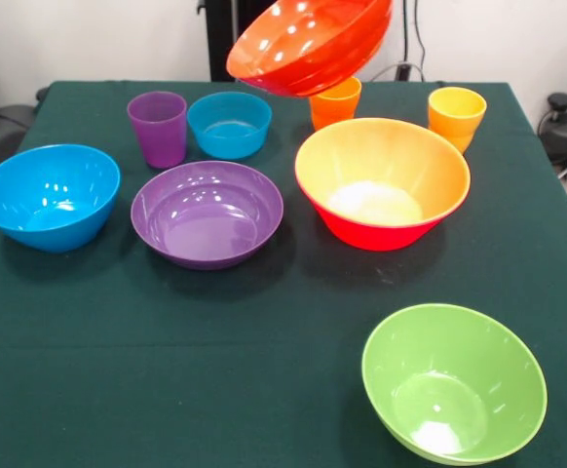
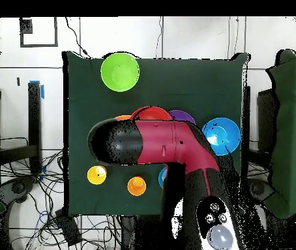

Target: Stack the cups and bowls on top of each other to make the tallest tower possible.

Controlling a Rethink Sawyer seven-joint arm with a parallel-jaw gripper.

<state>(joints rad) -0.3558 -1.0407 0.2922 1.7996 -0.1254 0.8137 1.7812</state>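
The red-orange bowl (image 1: 308,44) hung tilted in the air, above and a little left of the large orange bowl (image 1: 382,182); the hand's state I cannot tell.

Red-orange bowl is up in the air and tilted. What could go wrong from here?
1. The red-orange bowl hangs steeply tilted; its grip is hidden, so it may slip and fall onto the bowls below.
2. Lowered tilted, it could catch the large orange bowl rim instead of nesting.
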